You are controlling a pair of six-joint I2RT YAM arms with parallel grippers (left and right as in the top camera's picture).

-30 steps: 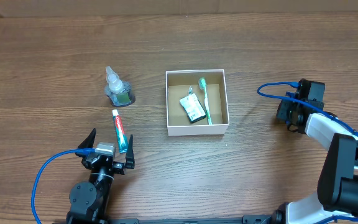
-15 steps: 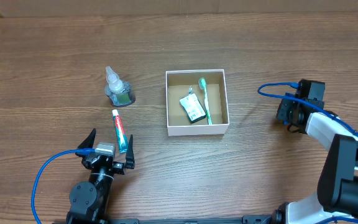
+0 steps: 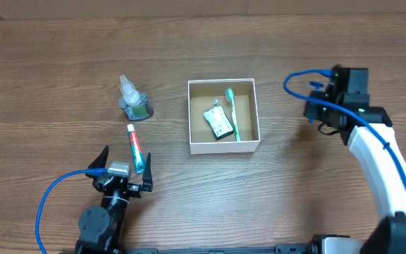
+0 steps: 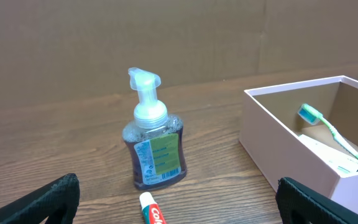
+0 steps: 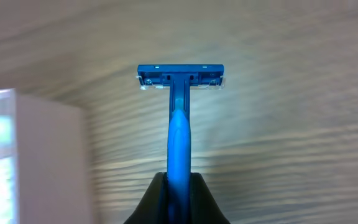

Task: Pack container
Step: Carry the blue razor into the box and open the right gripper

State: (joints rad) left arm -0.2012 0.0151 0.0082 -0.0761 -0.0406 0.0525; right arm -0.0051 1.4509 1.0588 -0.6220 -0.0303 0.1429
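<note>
The left claw [image 3: 125,159] is matt black, its two fingers [image 4: 48,199] ending in narrow, pointed tips. A small silver block [image 3: 118,169] sits at its root above a round black joint [image 3: 94,222], and a blue cable [image 3: 51,197] loops out beside it. The right claw [image 3: 312,113] is black too, with narrow tapering fingers [image 5: 146,205], a small green light [image 3: 336,70], a second blue cable [image 3: 294,81] and a smooth white shell [image 3: 376,152] on the arm behind.

toothbrush [image 3: 232,116] in container [image 3: 224,147], bottle [image 3: 134,102] to its left
</note>
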